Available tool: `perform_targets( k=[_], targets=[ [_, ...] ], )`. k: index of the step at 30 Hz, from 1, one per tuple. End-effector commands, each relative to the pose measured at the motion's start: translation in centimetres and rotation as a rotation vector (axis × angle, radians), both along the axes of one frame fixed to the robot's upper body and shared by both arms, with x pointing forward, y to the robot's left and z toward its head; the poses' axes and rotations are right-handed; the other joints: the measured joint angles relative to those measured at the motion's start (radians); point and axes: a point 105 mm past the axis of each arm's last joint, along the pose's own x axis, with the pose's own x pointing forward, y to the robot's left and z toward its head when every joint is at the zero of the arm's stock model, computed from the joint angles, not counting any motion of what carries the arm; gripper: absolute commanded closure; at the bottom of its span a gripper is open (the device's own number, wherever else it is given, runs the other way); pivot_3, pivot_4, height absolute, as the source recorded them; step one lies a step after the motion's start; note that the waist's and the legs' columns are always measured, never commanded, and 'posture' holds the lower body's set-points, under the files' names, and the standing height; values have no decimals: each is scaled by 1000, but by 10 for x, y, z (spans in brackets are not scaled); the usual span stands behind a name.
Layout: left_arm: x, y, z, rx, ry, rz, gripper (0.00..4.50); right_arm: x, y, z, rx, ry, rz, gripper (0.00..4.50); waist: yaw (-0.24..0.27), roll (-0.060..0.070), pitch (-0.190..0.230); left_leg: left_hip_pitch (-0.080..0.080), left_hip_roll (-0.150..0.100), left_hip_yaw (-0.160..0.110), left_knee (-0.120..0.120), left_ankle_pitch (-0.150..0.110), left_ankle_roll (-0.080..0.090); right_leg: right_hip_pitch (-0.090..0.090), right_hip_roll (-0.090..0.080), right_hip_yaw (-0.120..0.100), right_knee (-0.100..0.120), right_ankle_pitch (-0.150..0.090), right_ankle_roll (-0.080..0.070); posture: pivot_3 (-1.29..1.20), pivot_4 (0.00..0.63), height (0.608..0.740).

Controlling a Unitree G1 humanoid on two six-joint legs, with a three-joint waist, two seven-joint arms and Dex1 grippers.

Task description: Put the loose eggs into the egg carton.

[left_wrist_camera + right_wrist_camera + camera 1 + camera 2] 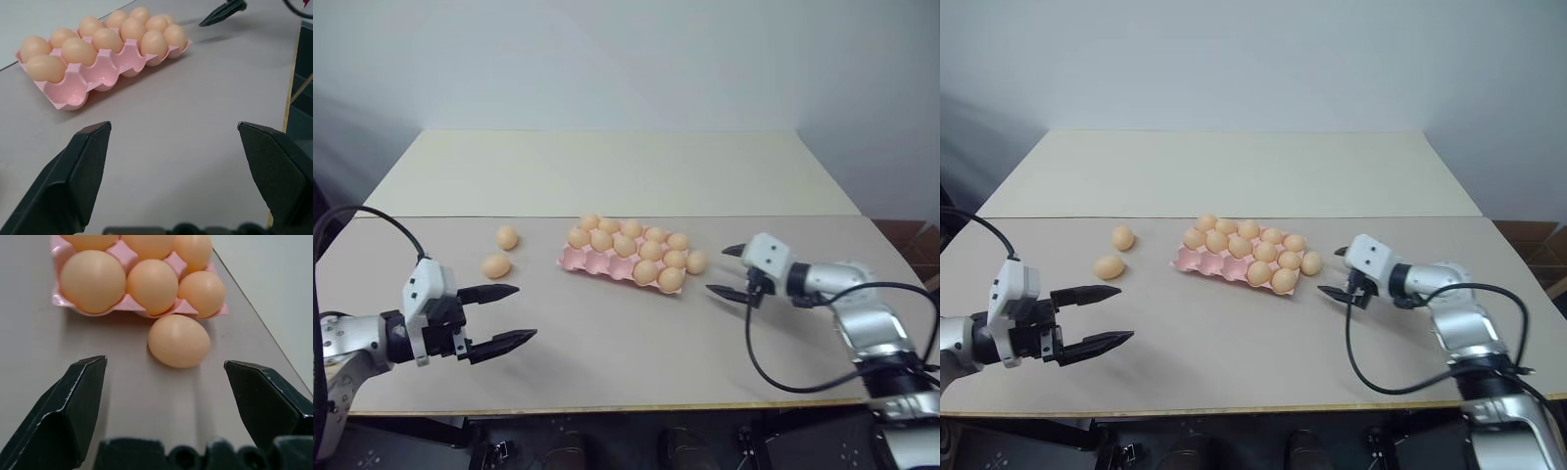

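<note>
Right wrist view: right gripper stands wide open and empty, lined up on a loose egg lying centre frame, just beside the pink carton. Egg judged light, smooth, fragile and prone to roll; fingers should close gently across its middle. Left gripper, lower left in the left eye view, is likewise wide and empty.

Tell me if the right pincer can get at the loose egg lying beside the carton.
Probably yes. The right pincer is open and faces the loose egg, which lies on bare table beside the carton, with nothing in between.
</note>
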Motion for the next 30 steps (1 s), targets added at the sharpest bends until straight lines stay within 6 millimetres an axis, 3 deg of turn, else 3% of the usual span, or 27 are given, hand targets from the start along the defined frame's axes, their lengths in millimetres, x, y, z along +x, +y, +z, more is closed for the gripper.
perform_targets(
  k=[1, 10, 25, 28, 30],
  targets=[
    [1, -3, 10, 14, -39, -16, 0, 12, -2, 2, -35, -81, -15, 38, 0, 0, 0, 0, 0, 0, 0, 0, 0, 0, 0, 0, 0, 0, 0, 0, 150, 740],
    [1, -5, 10, 11, -43, -13, 0, 31, 12, 3, 0, -127, -13, 38, -9, 0, 0, 3, 3, 2, 0, 0, 0, 0, 4, 4, 1, 1, -1, 0, 150, 740],
    [2, -8, 8, -7, -49, 0, 0, 45, 26, -3, 43, -55, 36, 38, -10, 0, 0, 5, 5, 5, 0, 0, 0, -1, 6, 9, 1, 3, -3, 0, 150, 740],
    [1, -7, 7, -7, -48, 4, 0, 45, 26, -6, 33, -43, 45, 630, -9, 0, 0, 5, 5, 5, 0, 0, 0, -1, 6, 9, 1, 3, -3, 0, 150, 740],
    [1, -7, 7, -7, -49, 6, 0, 44, 26, -11, 15, -37, 44, 1329, -10, 0, 0, 5, 5, 6, 0, 0, 0, -1, 6, 9, 1, 3, -3, 0, 150, 740]
  ],
)
